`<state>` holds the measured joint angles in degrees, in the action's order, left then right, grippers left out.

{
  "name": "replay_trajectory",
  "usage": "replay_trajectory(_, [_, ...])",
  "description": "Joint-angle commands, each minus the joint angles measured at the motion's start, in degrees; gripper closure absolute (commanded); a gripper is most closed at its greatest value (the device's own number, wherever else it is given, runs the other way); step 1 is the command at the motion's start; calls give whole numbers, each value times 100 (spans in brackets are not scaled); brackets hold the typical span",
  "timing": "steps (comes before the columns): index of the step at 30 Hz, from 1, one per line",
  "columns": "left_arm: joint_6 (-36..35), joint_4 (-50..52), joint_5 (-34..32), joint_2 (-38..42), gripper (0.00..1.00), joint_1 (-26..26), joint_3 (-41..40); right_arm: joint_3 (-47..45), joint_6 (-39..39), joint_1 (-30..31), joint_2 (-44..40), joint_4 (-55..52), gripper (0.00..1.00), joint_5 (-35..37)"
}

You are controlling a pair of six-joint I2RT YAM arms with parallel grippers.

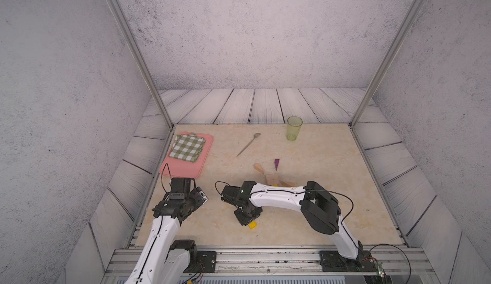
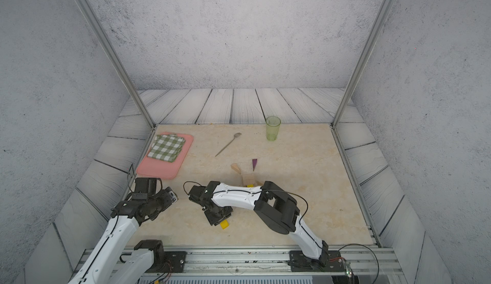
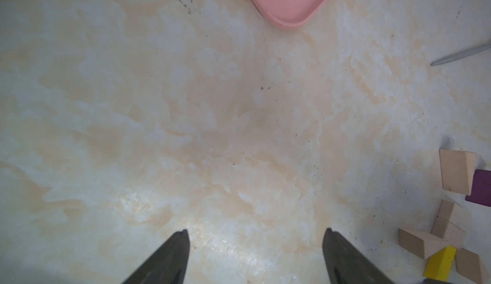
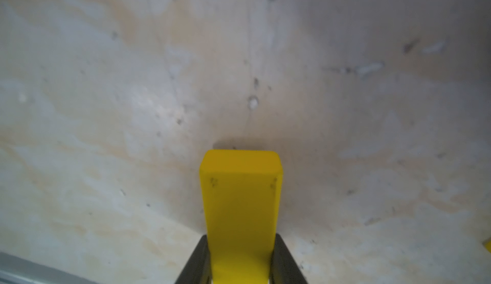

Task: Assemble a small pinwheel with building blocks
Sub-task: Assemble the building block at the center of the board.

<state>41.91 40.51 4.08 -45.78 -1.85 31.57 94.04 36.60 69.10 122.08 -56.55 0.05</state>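
Note:
My right gripper (image 4: pixel 240 237) is shut on a flat yellow bar (image 4: pixel 240 203), one finger pressed to each long side. In both top views it holds the bar (image 1: pixel 253 224) low over the table near the front middle. Behind the right forearm lies a cluster of building blocks: a pale wooden square (image 1: pixel 272 179), a wooden wedge (image 1: pixel 259 168), a purple wedge (image 1: pixel 276 164), another wedge (image 1: pixel 288 183) and a sliver of a second yellow bar (image 1: pixel 275 185). My left gripper (image 3: pixel 256 232) hangs open over bare table at the front left, holding nothing. No assembled pinwheel shows.
A pink tray (image 1: pixel 186 169) with a green checked cloth (image 1: pixel 187 147) sits at the back left. A metal spoon (image 1: pixel 248 144) and a translucent green cup (image 1: pixel 294 128) stand farther back. The right forearm (image 1: pixel 279 193) spans the table in front of the blocks.

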Motion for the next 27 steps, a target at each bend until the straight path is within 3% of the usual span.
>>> replay_trajectory(1, [-223,-55,252,-1,15,57,-33,-356,335,-32,-1003,-236,66,345])
replay_trajectory(8, [-271,-187,508,-18,16,30,-129,-1663,1104,-298,-2035,-2,66,378])
replay_trajectory(14, [-325,-358,724,-49,16,5,-193,-2487,1520,-638,-2344,243,65,300])
replay_trajectory(27, [-342,-421,770,-68,16,2,-222,-3031,1648,-970,-2278,641,64,205])
